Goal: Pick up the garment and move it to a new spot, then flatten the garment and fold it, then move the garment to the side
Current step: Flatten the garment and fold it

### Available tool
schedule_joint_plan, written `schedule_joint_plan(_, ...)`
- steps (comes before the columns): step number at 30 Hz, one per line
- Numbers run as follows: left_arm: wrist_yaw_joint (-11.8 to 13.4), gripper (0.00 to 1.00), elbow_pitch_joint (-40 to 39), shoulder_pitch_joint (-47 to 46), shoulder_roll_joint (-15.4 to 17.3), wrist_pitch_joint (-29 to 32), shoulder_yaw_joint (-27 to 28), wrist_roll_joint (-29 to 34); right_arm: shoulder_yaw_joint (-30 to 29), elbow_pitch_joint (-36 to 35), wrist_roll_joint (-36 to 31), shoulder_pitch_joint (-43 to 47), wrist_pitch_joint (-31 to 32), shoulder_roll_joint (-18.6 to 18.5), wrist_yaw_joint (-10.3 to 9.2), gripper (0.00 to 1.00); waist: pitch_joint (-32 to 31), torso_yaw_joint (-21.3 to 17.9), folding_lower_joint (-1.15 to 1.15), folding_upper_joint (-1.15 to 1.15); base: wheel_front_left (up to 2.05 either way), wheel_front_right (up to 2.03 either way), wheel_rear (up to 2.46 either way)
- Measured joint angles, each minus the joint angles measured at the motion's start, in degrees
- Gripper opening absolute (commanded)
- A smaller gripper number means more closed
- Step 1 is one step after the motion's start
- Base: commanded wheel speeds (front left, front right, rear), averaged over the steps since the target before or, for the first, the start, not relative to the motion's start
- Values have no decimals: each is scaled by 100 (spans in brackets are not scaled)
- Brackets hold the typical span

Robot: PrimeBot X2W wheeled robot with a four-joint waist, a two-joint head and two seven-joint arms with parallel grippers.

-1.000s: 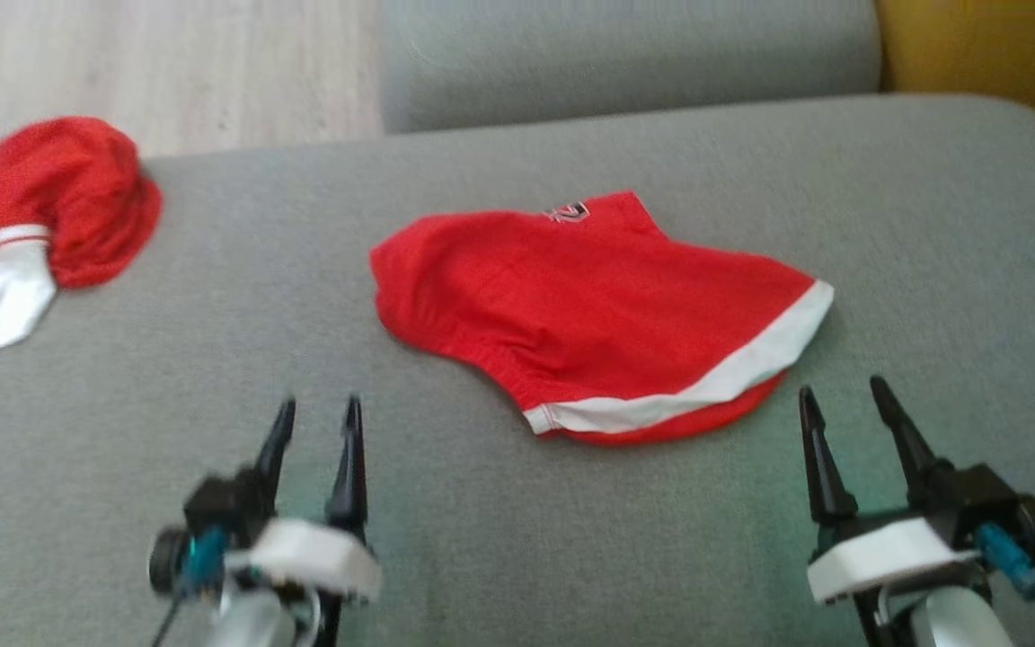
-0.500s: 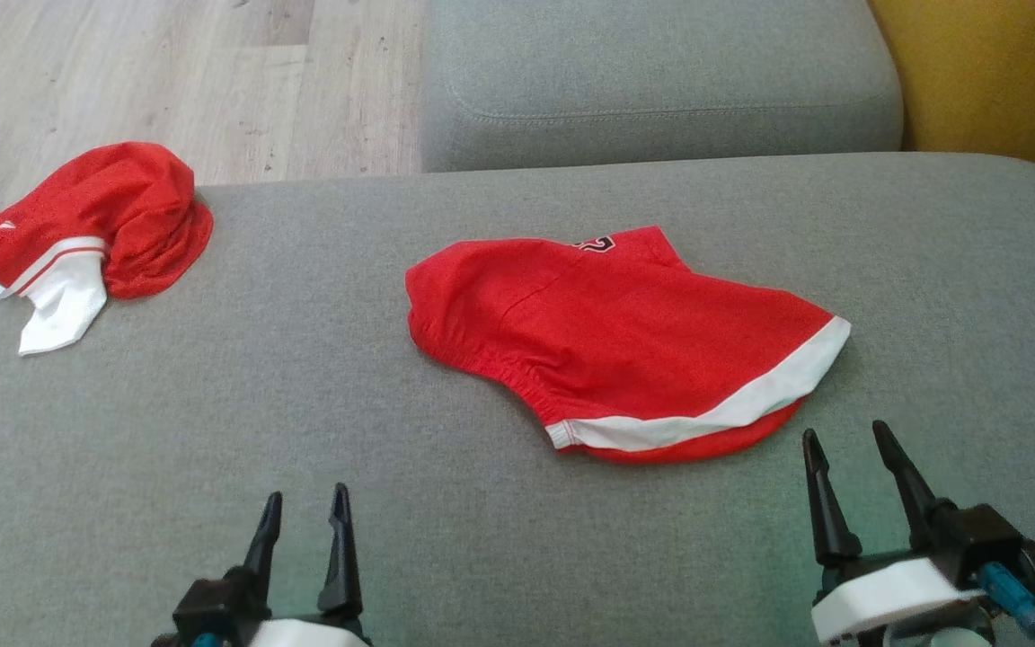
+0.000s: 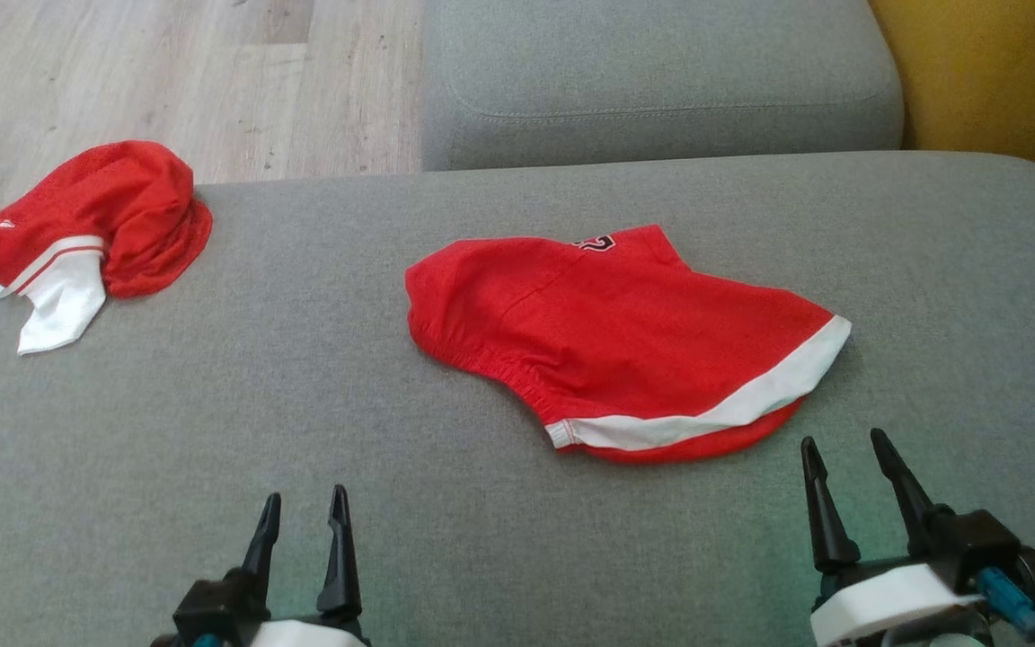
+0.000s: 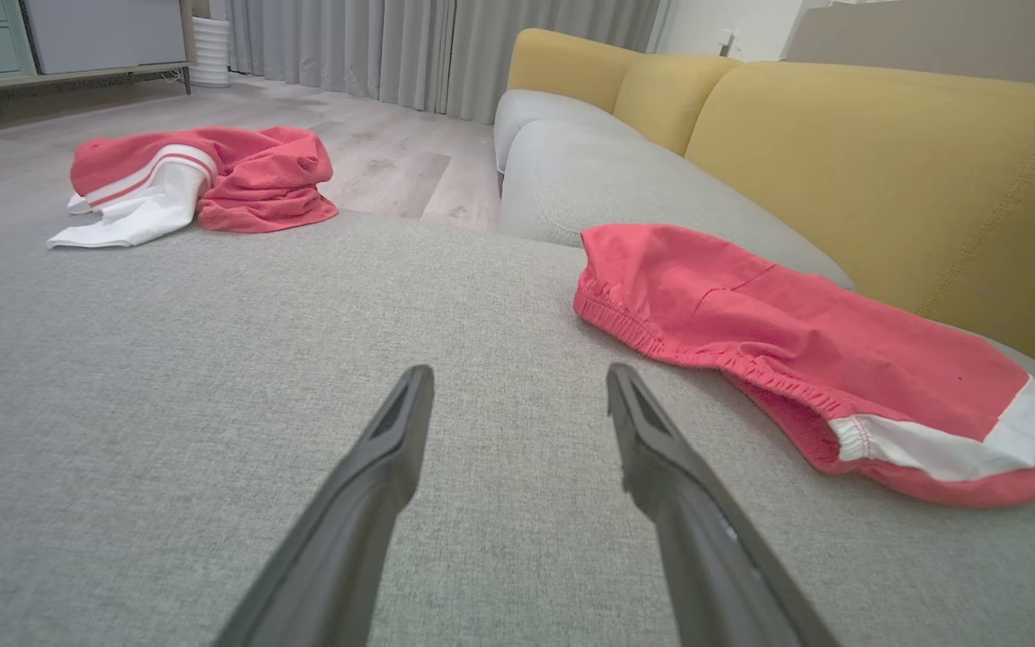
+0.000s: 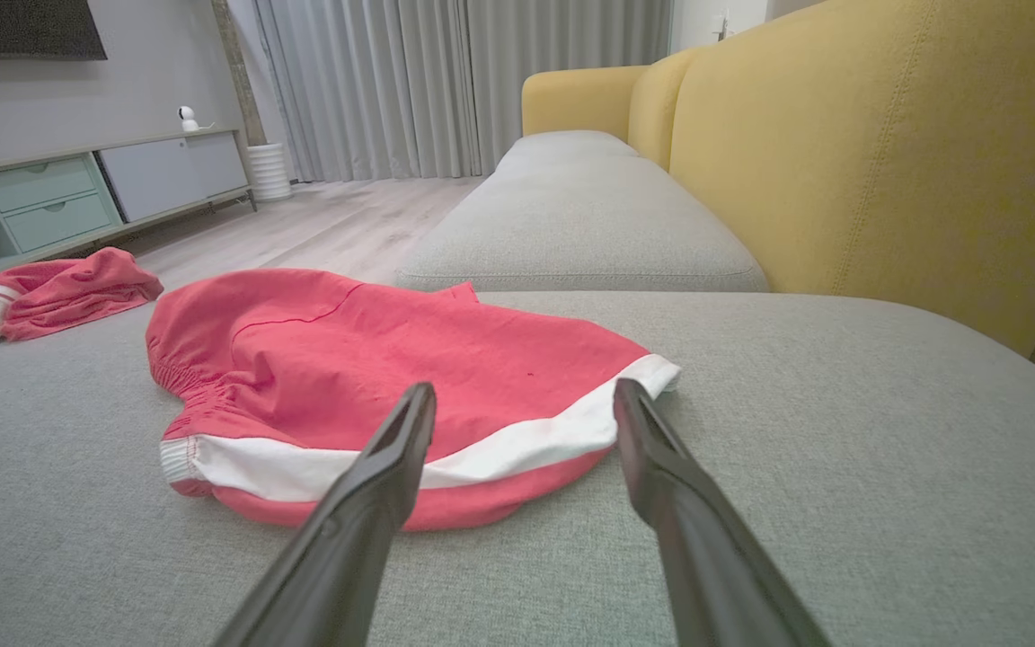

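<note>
Red shorts with a white hem band lie folded on the grey sofa seat, near its middle; they also appear as the red shorts in both wrist views. My left gripper hovers open at the lower left, well clear of the shorts. At the lower right my right gripper is open too, its tips just short of the white hem. Neither holds anything.
A second red and white garment lies crumpled at the seat's far left corner, also seen as a crumpled bundle. A grey cushion sits behind, a yellow backrest at the right, wooden floor beyond.
Over the last second the head camera shifted, so everything sits lower in the picture. Both grippers drew back toward the bottom edge, the left one most. Since half a second ago nothing moves.
</note>
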Motion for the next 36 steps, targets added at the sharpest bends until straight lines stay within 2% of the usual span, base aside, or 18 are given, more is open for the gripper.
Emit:
schedule_joint_plan(14,-54,100,51,-38,-5,21,-99,118,-1,7,-3,-14,0,0,0,100,128,-19,0,0,0,0,0)
schedule_joint_plan(21,-339,100,34,-634,-93,382,-735,364,-14,-64,-40,-136,0,0,0,100,409,-126,0,0,0,0,0)
schedule_joint_plan(26,-622,100,285,-1188,-243,927,-1249,245,10,-127,-68,-465,0,0,0,100,692,-300,1,0,0,0,0)
schedule_joint_plan(36,-649,100,965,-1864,-286,1213,-1766,-233,129,-191,-66,-756,0,-1,0,100,1183,-802,1,0,0,0,0)
